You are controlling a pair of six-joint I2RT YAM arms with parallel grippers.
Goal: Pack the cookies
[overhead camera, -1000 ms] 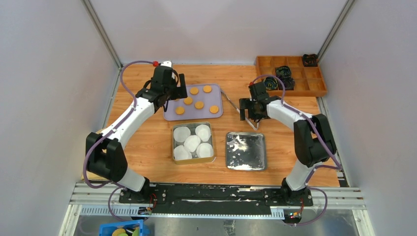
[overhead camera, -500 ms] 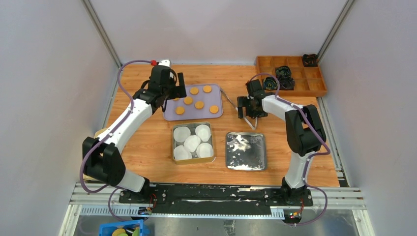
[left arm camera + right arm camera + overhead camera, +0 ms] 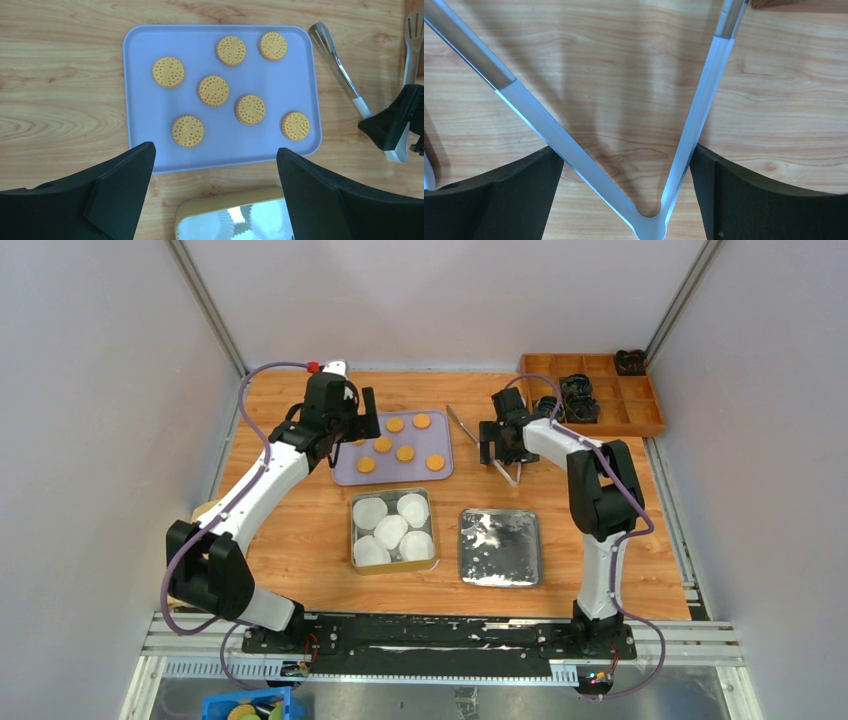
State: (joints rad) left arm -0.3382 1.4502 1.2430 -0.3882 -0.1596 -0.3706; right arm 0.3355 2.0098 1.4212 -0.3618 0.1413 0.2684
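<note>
Top view, right arm: Within the last second the right gripper [image 3: 500, 452] has swung away from the tin lid [image 3: 500, 547] toward the far side of the table. It now hangs over the tongs [image 3: 460, 424], its jaws spread wide.
Top view, left arm: The left gripper [image 3: 352, 435] has barely shifted. It hovers over the far-left part of the lavender tray [image 3: 440, 476], fingers apart and carrying nothing.
Top view, goods: The cookies [image 3: 404, 453] lie on the tray. The tin [image 3: 352, 530] just in front holds only white paper liners [image 3: 391, 530].
Left wrist view: We count seven cookies [image 3: 213, 90] scattered flat across the tray [image 3: 145, 145], none touching another. The tongs [image 3: 340, 70] lie just right of it, with the right gripper [image 3: 395, 125] at their handle end.
Right wrist view: The tongs' hinge [image 3: 649, 225] sits between the two dark fingers [image 3: 499, 200], and the tongs' arms fan outward. The jaws have not clamped; we cannot tell whether a finger touches an arm of the tongs.
What it means: We judge the right arm is lined up to pick up the tool. Packing has yet to begin, with every cookie we can see outside the tin.
</note>
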